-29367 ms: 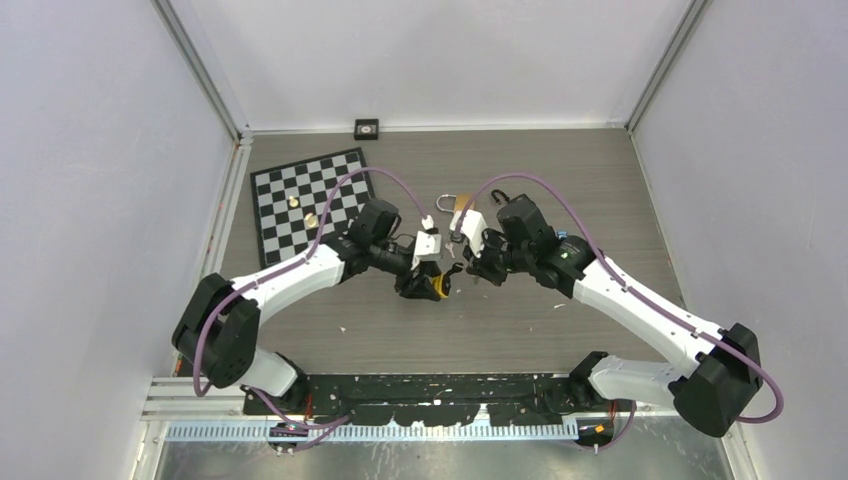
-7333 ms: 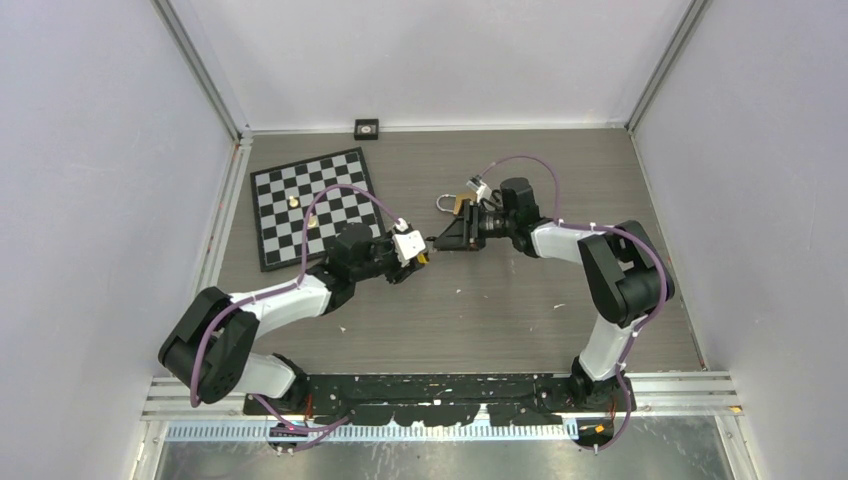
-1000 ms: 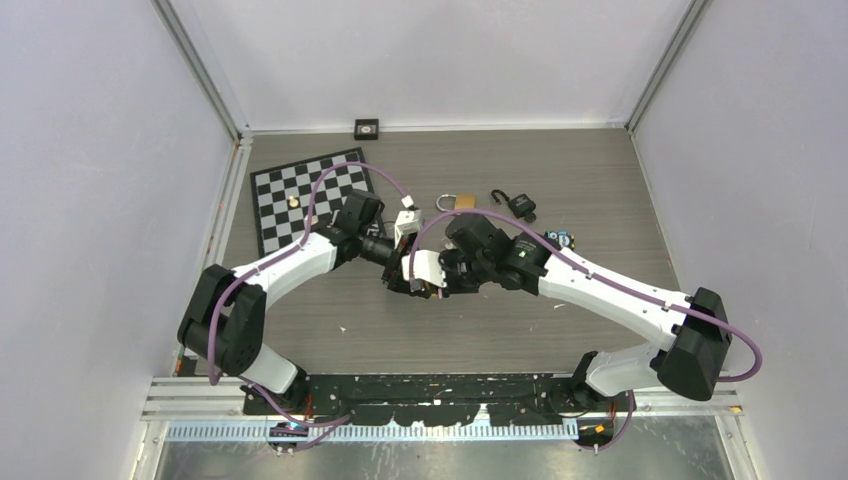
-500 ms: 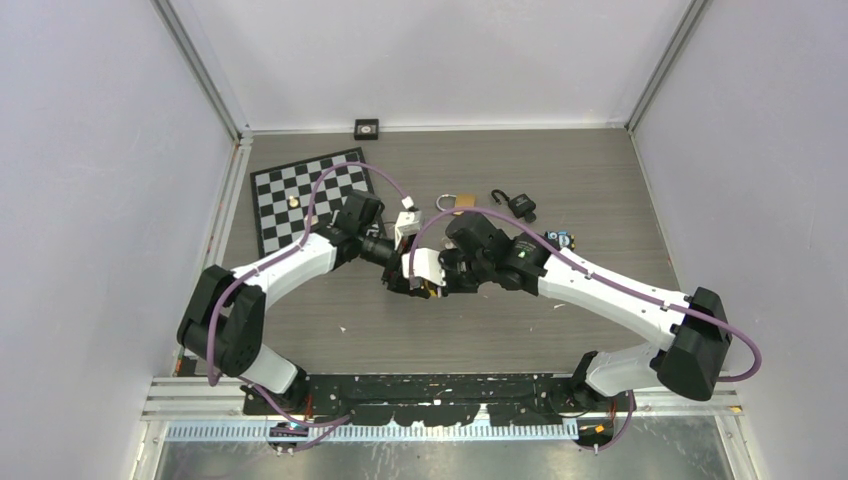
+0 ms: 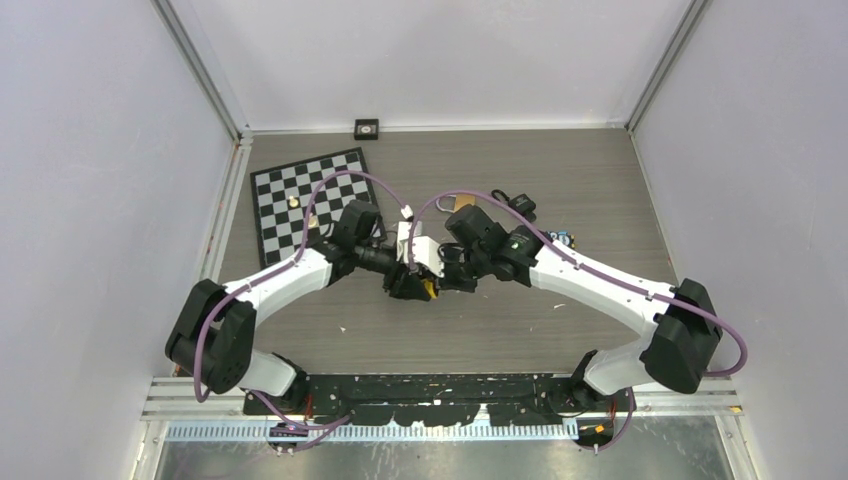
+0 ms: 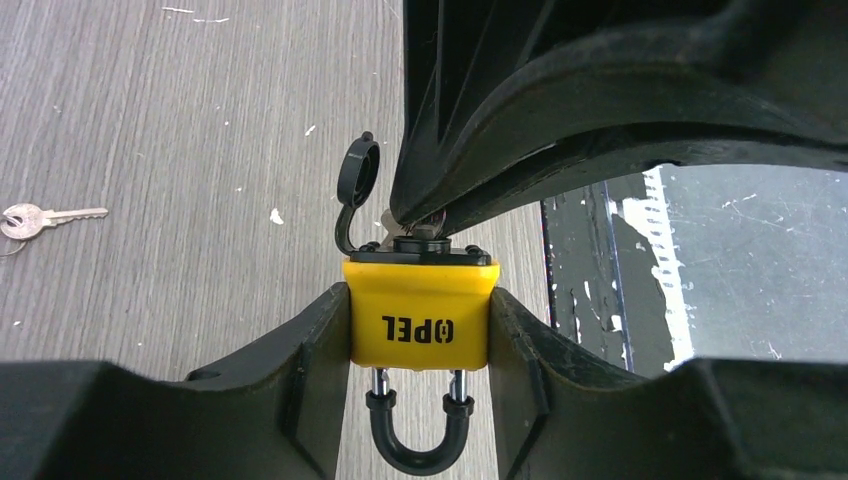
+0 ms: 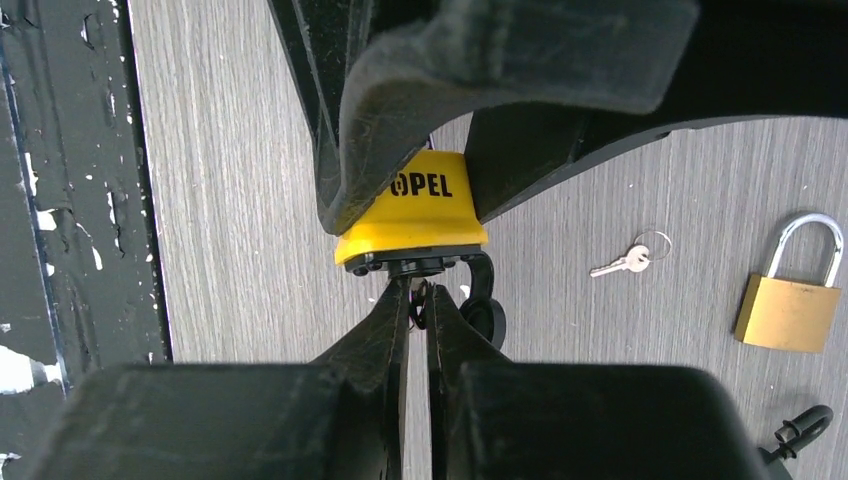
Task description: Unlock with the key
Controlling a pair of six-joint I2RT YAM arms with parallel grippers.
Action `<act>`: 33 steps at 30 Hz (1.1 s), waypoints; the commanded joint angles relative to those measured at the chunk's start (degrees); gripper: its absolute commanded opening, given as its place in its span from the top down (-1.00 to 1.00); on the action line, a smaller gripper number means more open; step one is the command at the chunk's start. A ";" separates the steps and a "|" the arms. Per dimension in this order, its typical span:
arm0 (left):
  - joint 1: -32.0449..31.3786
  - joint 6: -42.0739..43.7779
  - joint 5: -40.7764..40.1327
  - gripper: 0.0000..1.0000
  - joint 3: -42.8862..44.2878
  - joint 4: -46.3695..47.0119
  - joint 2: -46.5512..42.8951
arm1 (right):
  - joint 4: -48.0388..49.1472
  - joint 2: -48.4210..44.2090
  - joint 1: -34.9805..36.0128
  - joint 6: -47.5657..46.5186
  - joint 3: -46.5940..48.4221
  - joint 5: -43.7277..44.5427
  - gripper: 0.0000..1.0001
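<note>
Lock: the squat yellow plastic-cased padlock (image 6: 420, 315) with its black-sleeved shackle is held off the grey wood-grain tabletop (image 5: 560, 170), between the two arms and near the middle.
Left pincer: the left pincer (image 6: 420, 335) is clamped on the lock's two flat sides, shackle pointing back toward its own wrist.
Right pincer: the right pincer (image 7: 418, 300) is squeezed nearly together at the keyhole end, gripping what I take to be the small silver key (image 7: 420, 292). Most of it is hidden between the pads.
Dust cap: the round black rubber cap (image 6: 358, 170) is flipped aside, so the keyhole is clear.
Shackle: both legs sit in the body, so it looks locked.
Stage, as I judge it: key seated, turn not yet made.
Risk, slip: the grip on the key's head is thin, and a turn could let the pads skate round it.
Risk, twist: the lock could rotate in the left pincer's smooth hold and waste the turn.
Risk, angle: if the wrist turns off the key's axis, the key could bind or bend.
Bystanders: a second silver key on a ring (image 7: 625, 260) and a brass padlock (image 7: 790, 305) lie well clear.
</note>
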 commanded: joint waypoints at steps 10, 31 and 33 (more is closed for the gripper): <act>2.70 -2.88 -7.81 1.00 -1.60 16.99 -1.27 | 4.28 -14.11 -6.68 8.78 -2.69 -7.93 -0.33; -4.54 12.74 -22.54 1.00 -1.01 14.58 -5.83 | 24.28 7.57 -26.14 48.03 -0.55 -30.86 -0.52; -6.05 13.09 -25.49 1.00 -1.16 15.44 -5.76 | 26.73 8.81 -26.21 49.93 -1.55 -32.43 -0.52</act>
